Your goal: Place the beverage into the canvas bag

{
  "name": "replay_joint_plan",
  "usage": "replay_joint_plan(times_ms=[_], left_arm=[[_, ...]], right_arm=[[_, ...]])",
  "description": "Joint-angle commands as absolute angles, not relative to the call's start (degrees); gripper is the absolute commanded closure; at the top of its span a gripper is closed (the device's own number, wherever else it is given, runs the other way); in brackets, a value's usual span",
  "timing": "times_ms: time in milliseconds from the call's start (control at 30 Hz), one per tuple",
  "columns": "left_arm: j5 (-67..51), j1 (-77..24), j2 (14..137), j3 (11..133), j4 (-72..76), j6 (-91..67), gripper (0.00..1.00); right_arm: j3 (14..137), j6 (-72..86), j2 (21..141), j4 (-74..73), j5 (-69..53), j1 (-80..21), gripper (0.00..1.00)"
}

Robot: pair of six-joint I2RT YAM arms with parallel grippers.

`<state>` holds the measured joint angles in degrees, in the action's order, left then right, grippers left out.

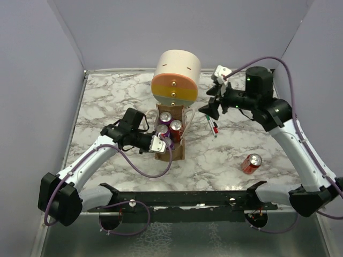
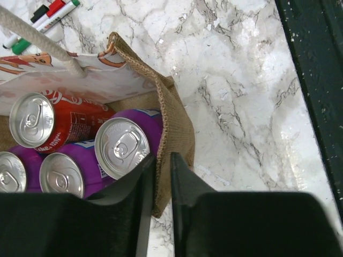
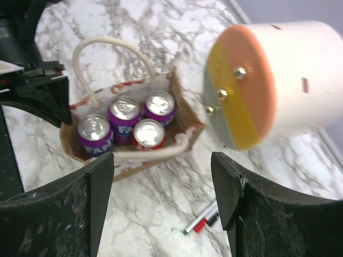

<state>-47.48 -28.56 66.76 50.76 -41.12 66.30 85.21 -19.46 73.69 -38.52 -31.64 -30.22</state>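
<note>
- Left pincer (image 2: 162,158): fingers close together with only a thin slit between them, set astride the top edge of the near wall of the canvas bag (image 2: 177,118). Burlap fills the slit, but hard to tell whether it is pinched or merely flanked.
- Just inside that wall, against the inner finger: a purple can (image 2: 122,147), upright, silver top showing.
- Further in: two more purple cans (image 2: 61,174) and a red can (image 2: 33,119), all upright inside the bag and packed together.
- Beyond the cans: a cream cord handle (image 2: 37,37) crossing the printed far wall, and past it some markers (image 2: 48,13) lying on the marbled bench (image 2: 241,107).
- Right pincer (image 3: 162,160): fingers wide apart, holding nothing, raised above the bench on the far side of the bag from the left pincer.
- Near it to one side: a cream cylinder (image 3: 278,75) with an orange and yellow banded face.
- Beneath it, between the fingers: the markers.
- Well apart from it, back toward the right arm's base: a second red can (image 1: 251,163), standing upright on the bench, outside the bag.
</note>
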Motion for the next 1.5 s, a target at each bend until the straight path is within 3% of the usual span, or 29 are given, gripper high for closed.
replay_joint_plan(times_ms=[0,233,500,800,1233,1467], left_arm=[[-49.6,-28.8,67.3,51.9,-43.6,61.4,0.76],[-49.7,-28.8,66.7,55.0,-45.1,58.6,0.48],[-50.6,-28.8,66.8,58.9,-47.1,55.4,0.26],[-48.5,-28.8,67.6,61.8,-46.5,51.8,0.17],[-46.3,-28.3,67.1,61.3,-45.5,50.9,0.13],[-47.0,-28.3,67.1,61.1,-46.2,52.2,0.13]], right_arm=[[81.6,-21.7,66.5,-41.4,-35.4,-22.4,0.27],[69.2,-22.8,57.0,-44.9,-35.2,-8.4,0.23],[63.5,-27.2,53.9,-56.4,-21.1,-6.4,0.14],[58.8,-27.5,54.5,-61.1,-10.5,-6.4,0.00],[53.6,-28.8,57.3,-67.2,-7.5,-4.8,0.01],[52.5,-33.0,58.8,-68.7,-8.8,0.9,0.00]])
